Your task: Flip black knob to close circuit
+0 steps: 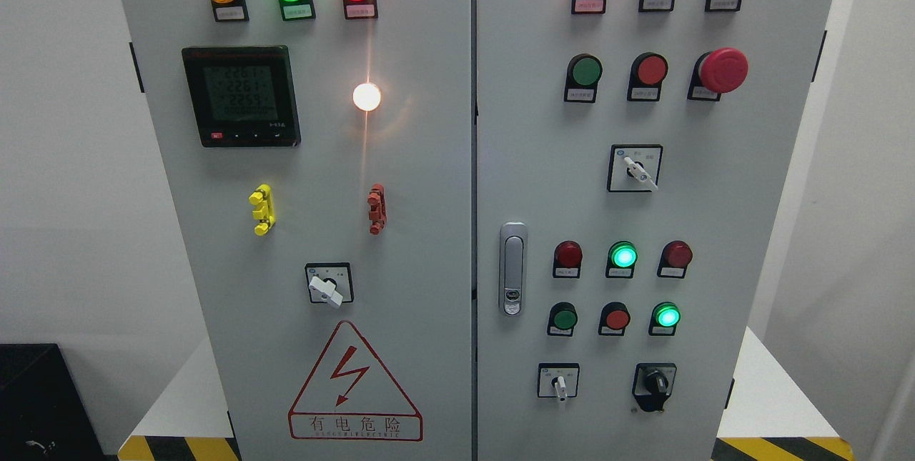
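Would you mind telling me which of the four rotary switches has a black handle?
The black knob at the right door's bottom right; the other three have white handles.

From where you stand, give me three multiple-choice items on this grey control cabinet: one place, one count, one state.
1. Where is the black rotary knob?
A. Right door, bottom right
B. Left door, top
C. Beside the digital meter

2. How many white-handled selector switches show?
A. One
B. Three
C. Five

3. What state is the round white lamp in?
A. Dark
B. Lit
C. Covered

Answers: A, it sits low on the right door; B, one on the left door, two on the right; B, it glows with flare.
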